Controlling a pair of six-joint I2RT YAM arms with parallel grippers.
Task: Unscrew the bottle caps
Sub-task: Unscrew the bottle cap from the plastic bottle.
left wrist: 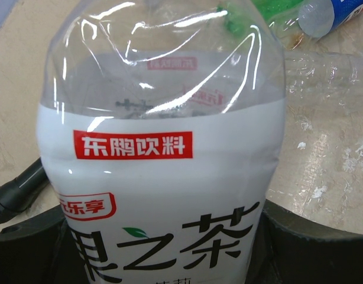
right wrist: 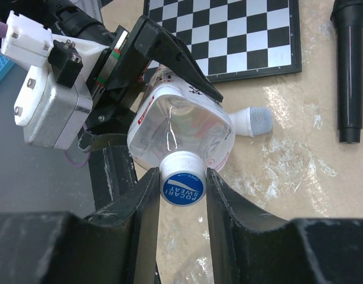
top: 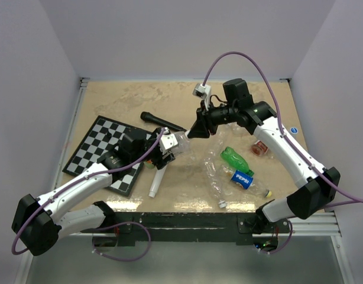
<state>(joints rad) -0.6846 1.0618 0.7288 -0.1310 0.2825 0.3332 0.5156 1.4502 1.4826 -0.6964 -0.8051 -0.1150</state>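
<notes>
1. Bottle cap [right wrist: 182,188]: a white skirt with a blue top, at the lower centre of the right wrist view. It is seated on the neck of a clear bottle [right wrist: 181,127].
2. Right gripper [top: 192,132]: its fingers are narrowed onto the cap, with one finger [right wrist: 147,198] pressed against each side of the skirt.
3. The bottle lies at the centre of the overhead view, neck pointing right. The left gripper [top: 167,145] clamps its white-labelled body, and its dark fingers show at the lower corners of the left wrist view.
4. Step in hand, as judged: both holds are set and the unscrewing turn is under way or about to begin. How far the thread has loosened cannot be told.
5. The next move calls for wrist rotation about the neck's axis while the left gripper resists the twist. The thin wall may buckle, and the pads may slip on the skirt.
6. Surroundings:
   - A chessboard [top: 101,151] lies at the left.
   - A black microphone [top: 161,121] lies above centre.
   - A white microphone [top: 156,180] lies below centre.
   - A green bottle [top: 233,158] and a Pepsi bottle [top: 243,179] lie at the lower right.
</notes>
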